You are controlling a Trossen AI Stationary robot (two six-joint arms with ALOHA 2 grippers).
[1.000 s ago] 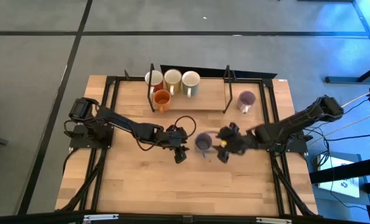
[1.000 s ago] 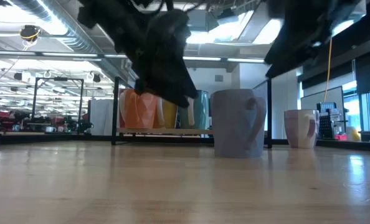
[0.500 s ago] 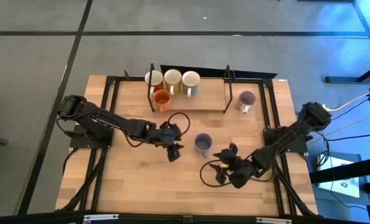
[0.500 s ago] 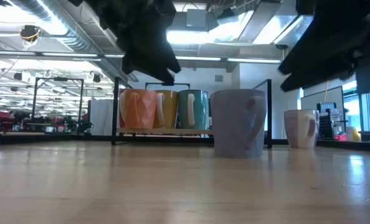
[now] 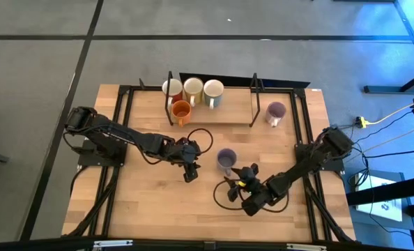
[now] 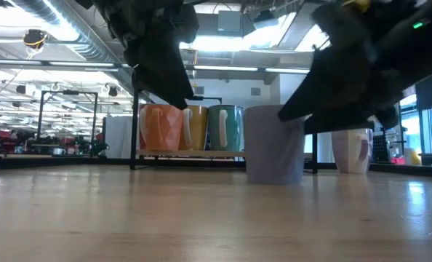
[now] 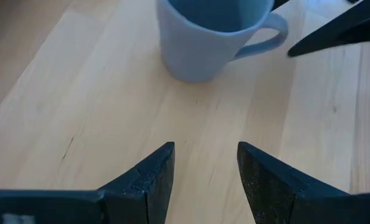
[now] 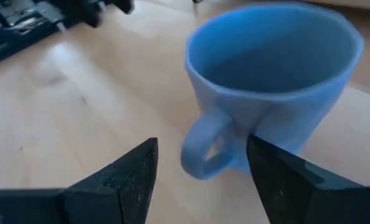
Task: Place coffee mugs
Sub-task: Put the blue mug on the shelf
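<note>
On the wooden table, one pale purple mug, upright mid-table between the open left gripper and open right gripper: likely rigid, glazed-slippery, breakable ceramic; best held across its wall beside the handle.

**Wooden surface, rack at the back, two mugs out loose**

So it's a light wood plank surface with a black metal frame around the edges. At the far side sits a low shelf between two black uprights, holding three pale mugs in a row and an orange mug just in front of them. A pale purple mug stands right of the shelf, and another purple mug is upright mid-surface, well apart.
</note>
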